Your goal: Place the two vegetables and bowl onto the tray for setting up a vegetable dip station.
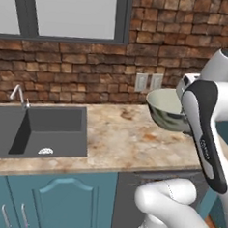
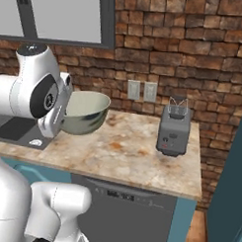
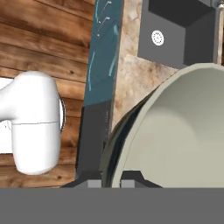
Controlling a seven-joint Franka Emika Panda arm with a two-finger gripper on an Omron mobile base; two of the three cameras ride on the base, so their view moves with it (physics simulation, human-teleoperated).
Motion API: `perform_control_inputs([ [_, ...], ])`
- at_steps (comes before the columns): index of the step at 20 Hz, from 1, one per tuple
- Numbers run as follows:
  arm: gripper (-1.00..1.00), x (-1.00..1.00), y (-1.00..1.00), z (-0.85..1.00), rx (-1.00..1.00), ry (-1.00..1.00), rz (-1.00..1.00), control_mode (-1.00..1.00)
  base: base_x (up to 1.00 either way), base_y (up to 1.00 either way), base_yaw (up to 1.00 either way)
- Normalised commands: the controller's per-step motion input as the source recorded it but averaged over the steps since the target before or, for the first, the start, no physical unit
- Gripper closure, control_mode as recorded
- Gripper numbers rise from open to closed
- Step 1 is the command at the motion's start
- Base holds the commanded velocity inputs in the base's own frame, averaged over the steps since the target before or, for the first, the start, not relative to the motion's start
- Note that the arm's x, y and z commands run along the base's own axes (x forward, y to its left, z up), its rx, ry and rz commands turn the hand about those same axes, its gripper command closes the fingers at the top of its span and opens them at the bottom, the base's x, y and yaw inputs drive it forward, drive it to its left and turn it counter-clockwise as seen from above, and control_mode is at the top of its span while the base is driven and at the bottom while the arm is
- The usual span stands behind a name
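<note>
Pale grey-green and light-rimmed, the bowl (image 1: 165, 110) hangs in the air above the marble-patterned counter (image 1: 118, 140), held off the surface by the white arm (image 1: 207, 128). Its gripper (image 3: 111, 177) is clamped on the bowl's rim: in the hand view the two dark finger tips sit close together at the bottom, one on each side of the rim's edge, with the bowl's pale inside spreading away from them. The bowl is tilted, its mouth turned up and partly toward the robot.

The arm rises from the base with its thick upper link standing nearly upright, then folds at the wrist so the hand reaches the near side of the bowl. In the left base view the dark-trimmed forearm covers the bowl's right edge; in the right base view the rounded joint housing sits just left of the bowl (image 2: 84, 112).

Taking the bowl as the mark, the dark sink (image 1: 37, 129) lies well off to its left, sunk in the same counter, with a faucet (image 1: 18, 95) behind it. Two wall outlets (image 2: 142, 91) sit on the brick behind and to the right of the bowl. A grey toaster (image 2: 173, 130) stands on the counter further right, well apart. Teal cabinet doors (image 1: 55, 203) run below the counter edge.
</note>
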Motion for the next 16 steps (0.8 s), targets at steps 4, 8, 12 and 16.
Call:
perform_control_inputs([
  [4, 1.0, 0.0, 0.0, 0.0, 0.0, 0.0, 0.0, 1.0, -0.54, 0.53, -0.06],
  [8, 1.0, 0.0, 0.0, 0.0, 0.0, 0.0, 0.0, 1.0, -0.05, 0.99, -0.08],
  [12, 1.0, 0.0, 0.0, 0.0, 0.0, 0.0, 0.0, 1.0, 0.0, 1.0, -0.02],
  [16, 1.0, 0.0, 0.0, 0.0, 0.0, 0.0, 0.0, 1.0, 0.02, 1.0, 0.0],
])
